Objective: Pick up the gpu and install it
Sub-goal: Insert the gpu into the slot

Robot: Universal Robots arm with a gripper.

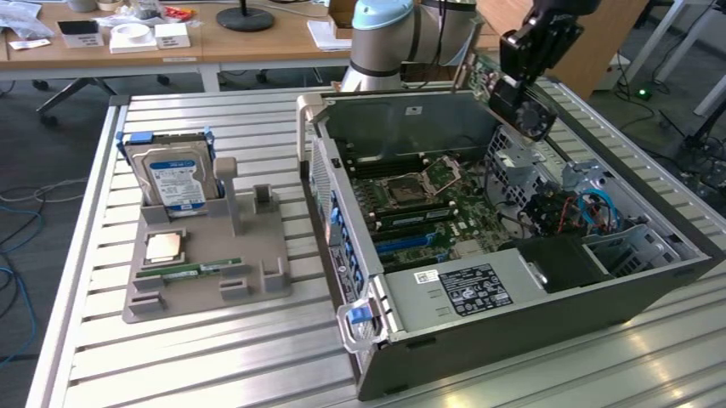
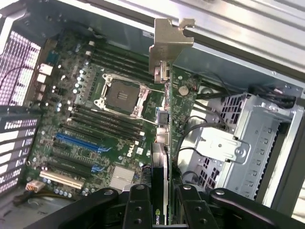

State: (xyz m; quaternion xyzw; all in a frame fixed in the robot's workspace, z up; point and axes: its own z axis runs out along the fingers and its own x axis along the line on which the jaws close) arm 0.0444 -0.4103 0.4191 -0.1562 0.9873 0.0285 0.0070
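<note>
My gripper (image 1: 518,78) hangs over the far right corner of the open computer case (image 1: 533,302), shut on the gpu (image 1: 524,106). The card is tilted, with its fan face toward the exterior camera. In the wrist view the gpu (image 2: 165,109) runs edge-on away from my gripper (image 2: 162,195), its silver bracket (image 2: 167,33) at the far end. The black fingers (image 2: 138,205) press on both sides of the card. It is held in the air above the green motherboard (image 2: 95,119), whose blue slots (image 2: 78,143) lie below and to one side.
A grey parts stand (image 1: 210,263) at the exterior view's left holds a blue-labelled hard drive (image 1: 170,174), a CPU (image 1: 166,246) and a green RAM stick (image 1: 199,270). Inside the case, a metal drive cage (image 2: 248,143) and cables lie beside the card.
</note>
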